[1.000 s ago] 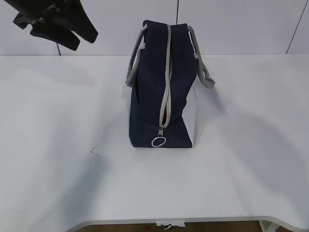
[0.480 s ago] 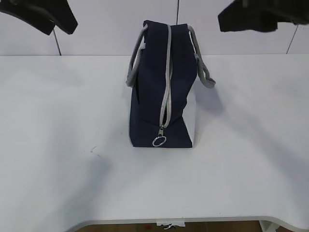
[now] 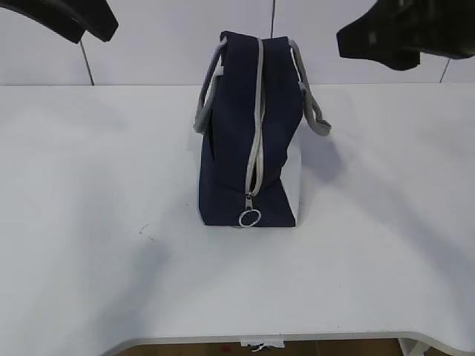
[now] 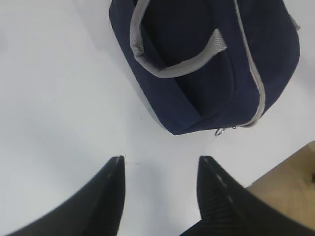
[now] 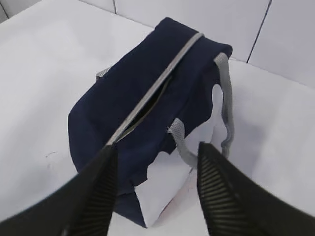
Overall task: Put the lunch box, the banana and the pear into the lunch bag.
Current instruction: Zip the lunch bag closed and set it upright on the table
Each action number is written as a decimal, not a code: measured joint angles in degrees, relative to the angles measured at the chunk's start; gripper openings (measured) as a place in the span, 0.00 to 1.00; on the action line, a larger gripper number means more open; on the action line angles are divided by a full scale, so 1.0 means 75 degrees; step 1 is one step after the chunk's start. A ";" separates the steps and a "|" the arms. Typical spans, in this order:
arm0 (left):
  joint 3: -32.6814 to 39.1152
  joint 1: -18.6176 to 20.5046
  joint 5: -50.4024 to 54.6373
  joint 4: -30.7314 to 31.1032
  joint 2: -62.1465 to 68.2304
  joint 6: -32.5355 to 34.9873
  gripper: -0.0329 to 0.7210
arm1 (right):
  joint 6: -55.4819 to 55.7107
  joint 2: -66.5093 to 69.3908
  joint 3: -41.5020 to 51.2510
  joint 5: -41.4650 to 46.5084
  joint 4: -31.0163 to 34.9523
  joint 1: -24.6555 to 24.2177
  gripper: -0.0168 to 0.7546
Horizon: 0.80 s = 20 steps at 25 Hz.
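The lunch bag (image 3: 249, 133) stands upright mid-table, navy with a white lower panel and grey handles (image 3: 315, 111). Its grey zipper runs over the top, with the ring pull (image 3: 249, 218) hanging low on the near end. In the right wrist view the zipper (image 5: 147, 101) gapes a little, dark inside. My left gripper (image 4: 161, 160) is open and empty above bare table, short of the lunch bag (image 4: 211, 64). My right gripper (image 5: 157, 147) is open, high to the right of the lunch bag (image 5: 147, 88), touching nothing. The lunch box, the banana and the pear are out of view.
The white table (image 3: 96, 222) spreads wide on both sides of the bag, with its front edge (image 3: 297, 337) near the camera. Both arms hang dark in the top corners, the left arm (image 3: 70, 16) and the right arm (image 3: 401, 33). A brown floor patch (image 4: 290, 182) shows beyond the table's edge.
The left arm has drawn up and left into the corner. The right arm has come into view at the top right. The bag stands where it was.
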 joint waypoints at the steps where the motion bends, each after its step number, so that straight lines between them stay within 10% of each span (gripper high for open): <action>1: 0.0000 0.0000 0.0000 -0.0017 0.0000 0.0000 0.52 | -0.0183 0.0058 0.0000 -0.0086 -0.0039 0.0065 0.55; 11: 0.0000 0.0000 0.0006 -0.0050 0.0000 0.0000 0.52 | -0.0790 0.0087 0.1559 -0.2655 -0.0006 0.2057 0.54; 20: 0.0000 0.0000 0.0018 -0.0050 0.0000 0.0000 0.52 | -0.0628 0.0512 0.4084 -0.6659 0.0735 0.2427 0.54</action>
